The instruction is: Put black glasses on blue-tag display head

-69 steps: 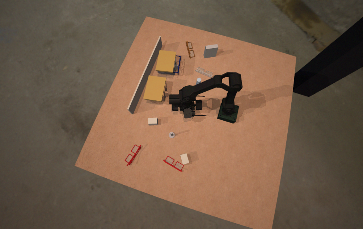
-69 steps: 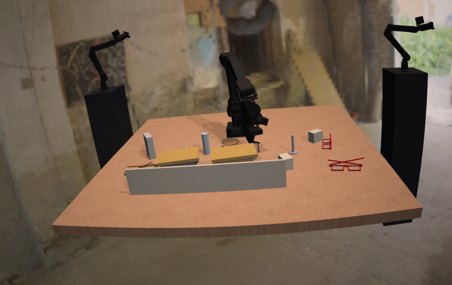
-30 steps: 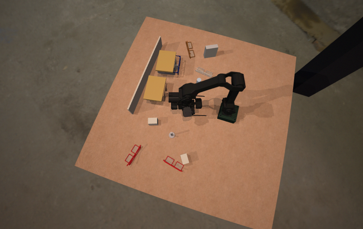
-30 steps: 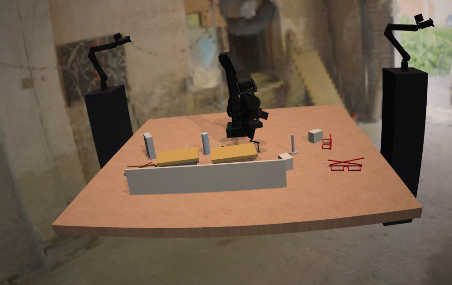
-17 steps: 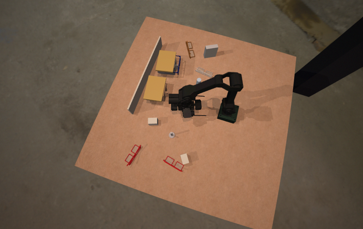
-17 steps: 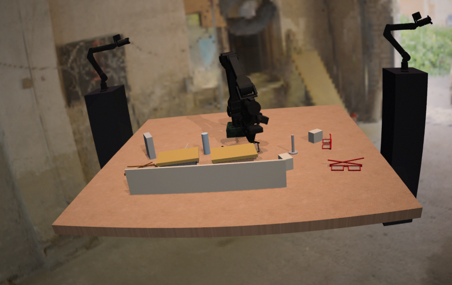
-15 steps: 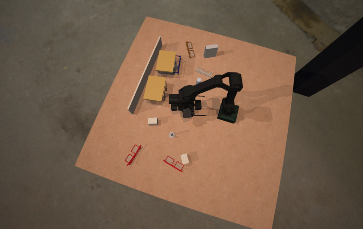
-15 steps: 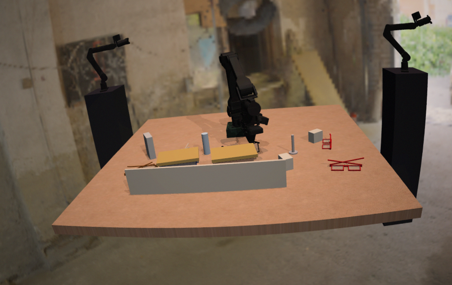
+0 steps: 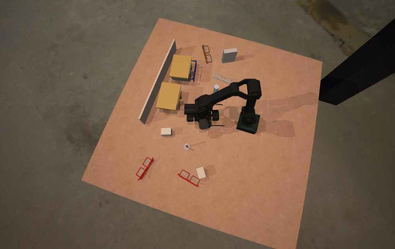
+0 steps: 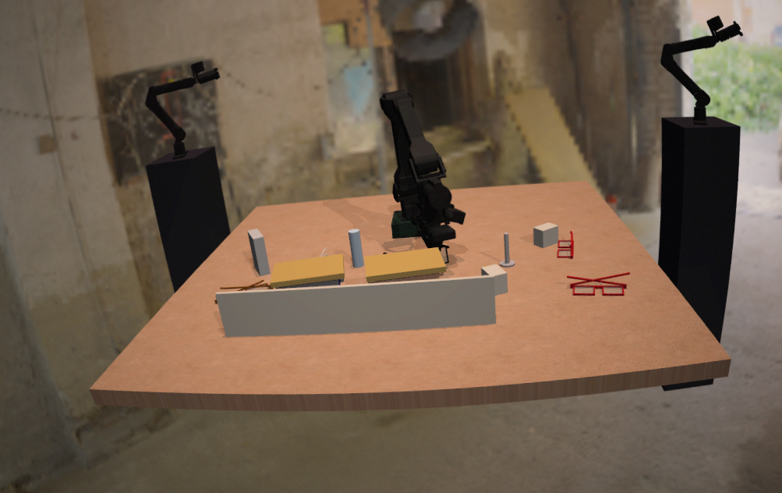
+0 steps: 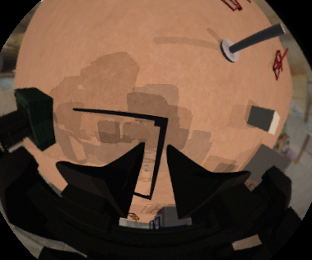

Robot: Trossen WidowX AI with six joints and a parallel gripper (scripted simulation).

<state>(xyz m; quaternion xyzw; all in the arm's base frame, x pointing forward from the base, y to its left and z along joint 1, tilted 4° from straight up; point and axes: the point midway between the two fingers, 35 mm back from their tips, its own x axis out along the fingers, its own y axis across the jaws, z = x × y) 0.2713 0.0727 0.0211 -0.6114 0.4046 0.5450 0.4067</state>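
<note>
The black glasses (image 9: 219, 125) (image 10: 447, 254) (image 11: 162, 128) are under my gripper (image 10: 441, 242) (image 11: 156, 146), temples pointing toward the arm's base. In the wrist view, their front bar runs between my fingertips, with a gap on both sides. The gripper is partly open and holds nothing; the arm hides its fingers in the top view. Two display heads are mostly hidden under yellow slabs, the nearer slab (image 9: 169, 96) (image 10: 405, 264) and the farther slab (image 9: 180, 66) (image 10: 307, 270). Blue glasses (image 9: 195, 71) are at the farther head's front. I cannot make out a blue tag.
A long wall (image 9: 158, 80) (image 10: 357, 309) stands behind the heads. A pale cylinder (image 9: 216, 87) (image 10: 355, 247) stands beside the arm. A thin post (image 9: 186, 146) (image 10: 506, 247), small blocks (image 9: 166, 131) (image 9: 201, 172), a tall grey block (image 9: 229, 56) (image 10: 258, 252) and other glasses are around.
</note>
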